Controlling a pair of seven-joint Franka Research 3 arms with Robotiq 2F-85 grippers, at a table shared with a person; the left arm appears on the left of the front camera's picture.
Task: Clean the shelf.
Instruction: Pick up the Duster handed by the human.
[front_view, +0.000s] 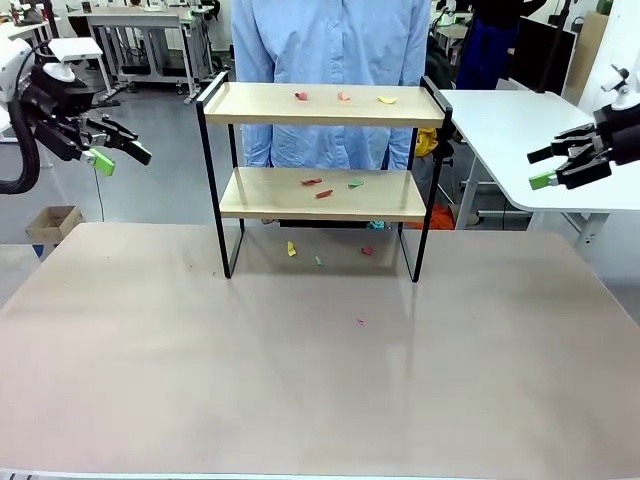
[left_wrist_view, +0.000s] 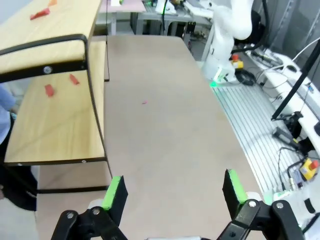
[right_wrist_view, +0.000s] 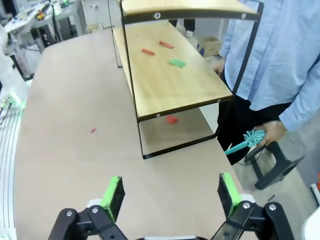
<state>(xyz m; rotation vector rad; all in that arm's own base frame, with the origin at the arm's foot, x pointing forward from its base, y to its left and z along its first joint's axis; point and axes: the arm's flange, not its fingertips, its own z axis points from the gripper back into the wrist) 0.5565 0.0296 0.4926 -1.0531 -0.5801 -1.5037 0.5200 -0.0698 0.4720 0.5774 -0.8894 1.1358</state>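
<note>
Table (front_view: 300, 400): matte beige top, its near half is lying bare. One pink scrap (front_view: 360, 322) is lying near the middle of the table.

Left claw (front_view: 122, 156) is hanging in the air off the table's left edge, fingers spread wide, gripping nothing. Right claw (front_view: 538, 167) is hanging off the right edge, likewise spread and empty.

Shelf (front_view: 250, 103) is standing upright by the table's far edge, about centred.

Count:
- Three scraps (front_view: 291, 248) are lying on the table under the shelf (yellow, green, red).
- Three are lying on the lower board (front_view: 260, 195) (two red, one green).
- Three are lying on the top board (front_view: 420, 105) (pink, orange, yellow).
- With the loose one, ten.

A person (front_view: 335, 40) in a light blue shirt is standing just behind the shelf. One hand (right_wrist_view: 272, 132) is holding one teal brush (right_wrist_view: 246, 140) low, past the far edge.

Room beyond: grey floor (front_view: 170, 180), white tables (front_view: 500, 130), one cardboard box (front_view: 52, 222) sitting on the floor.
</note>
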